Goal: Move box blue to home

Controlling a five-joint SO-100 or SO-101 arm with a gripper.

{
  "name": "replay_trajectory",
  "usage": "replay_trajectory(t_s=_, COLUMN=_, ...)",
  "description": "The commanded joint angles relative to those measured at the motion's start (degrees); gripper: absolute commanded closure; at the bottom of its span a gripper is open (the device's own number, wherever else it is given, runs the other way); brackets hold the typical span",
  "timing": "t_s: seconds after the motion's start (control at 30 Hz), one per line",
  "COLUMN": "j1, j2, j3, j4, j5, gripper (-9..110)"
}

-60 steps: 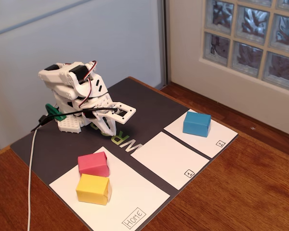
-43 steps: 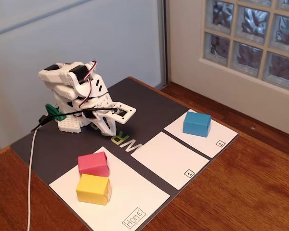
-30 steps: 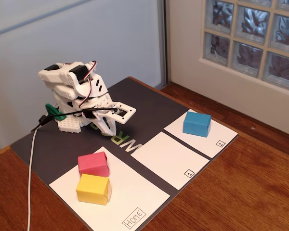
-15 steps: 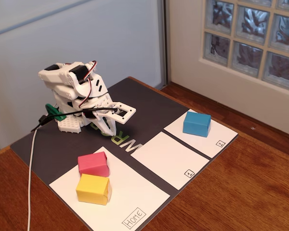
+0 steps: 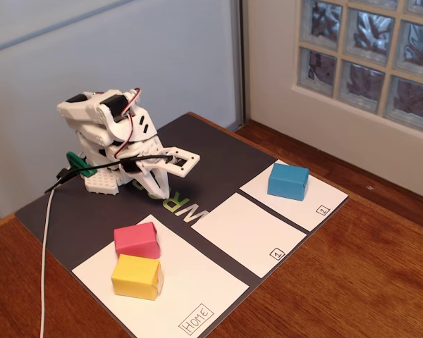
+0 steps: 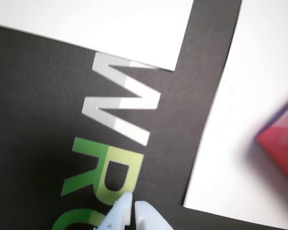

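Observation:
The box blue (image 5: pixel 288 181) rests on the small white panel marked "2" (image 5: pixel 317 201) at the right of the dark mat (image 5: pixel 218 151) in the fixed view. Home (image 5: pixel 201 282), the largest white panel, lies at the front left. My white arm is folded at the back left, far from the box blue. Its gripper (image 5: pixel 157 189) points down at the mat's lettering. In the wrist view the gripper (image 6: pixel 133 207) hangs shut and empty over the green letters (image 6: pixel 103 167). The box blue is out of the wrist view.
A pink block (image 5: pixel 136 240) (image 6: pixel 284 143) and a yellow block (image 5: pixel 136 276) sit together on home's left part. The panel marked "1" (image 5: pixel 247 232) lies between home and panel 2. A white cable (image 5: pixel 45 260) trails off the mat's left edge. Bare wood table (image 5: pixel 352 274) surrounds the mat.
The gripper end of the arm is still in its folded rest pose. The three blocks have not moved.

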Motion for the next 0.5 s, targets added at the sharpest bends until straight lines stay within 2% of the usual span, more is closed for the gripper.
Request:
replay_trajectory(t_s=0.0, j1=-1.49, j2=-18.90, j3=-11.87, j4=-1.14, j5=-0.97, gripper=101)
replay_trajectory(t_s=0.17, j1=-6.59, j2=-43.42, j3=-35.16, j4=-0.18, j5=2.64, gripper=101)
replay_trajectory(t_s=0.47, j1=-16.52, j2=-69.70, j3=-69.17, j4=2.55, j5=6.94, gripper=102)
